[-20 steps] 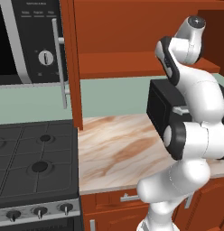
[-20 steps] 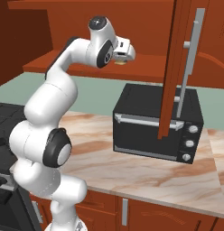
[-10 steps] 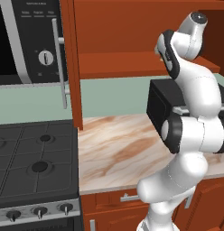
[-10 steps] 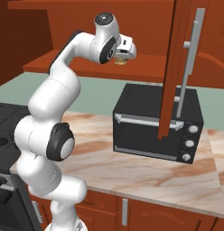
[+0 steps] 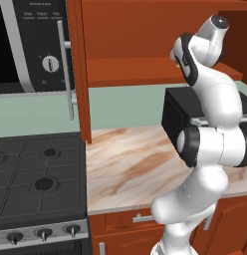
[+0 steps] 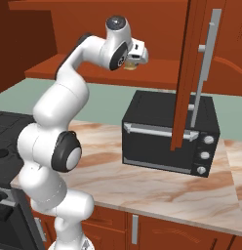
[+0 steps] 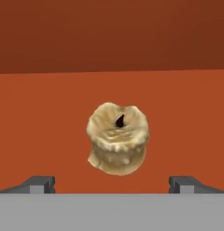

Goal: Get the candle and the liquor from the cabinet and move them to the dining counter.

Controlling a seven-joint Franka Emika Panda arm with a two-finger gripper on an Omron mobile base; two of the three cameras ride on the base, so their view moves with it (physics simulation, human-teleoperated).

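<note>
A: Lumpy little candle (image 7: 117,139), pale yellow-gold, waxy and pitted, with a sunken crater on top and a short black wick poking out.

B: Squat too, wider than tall, rim ragged and uneven. Sitting where?

A: On the red-brown wooden shelf of the cabinet (image 6: 93,73), smooth matte boards under it and a darker back panel behind. From the right base camera, just a yellowish speck (image 6: 131,66) tucked under the white hand.

B: And the gripper (image 7: 112,182)?

A: Spread wide, two dark grey tips far apart at the bottom of the hand camera, candle centred between them but further in, not touched. Nothing held.

B: Door of the cabinet?

A: Swung open, seen edge-on as a tall red-brown plank with a long straight silver handle (image 6: 205,61) on it.

B: Below the shelf?

A: Boxy black toaster oven (image 6: 170,141), glossy glass front, thin silver bar handle, three pale round knobs down its right side. Standing on a polished worktop (image 5: 130,164), beige with brown veins like marble.

B: Left of that?

A: Dark grey gas stove (image 5: 38,184) with cast grates and round burners, silver knobs along the front. Above it, a microwave (image 5: 33,45) with black glass, a brushed steel frame and a round dial.

B: Wall behind?

A: Flat, pale green, no pattern.
</note>
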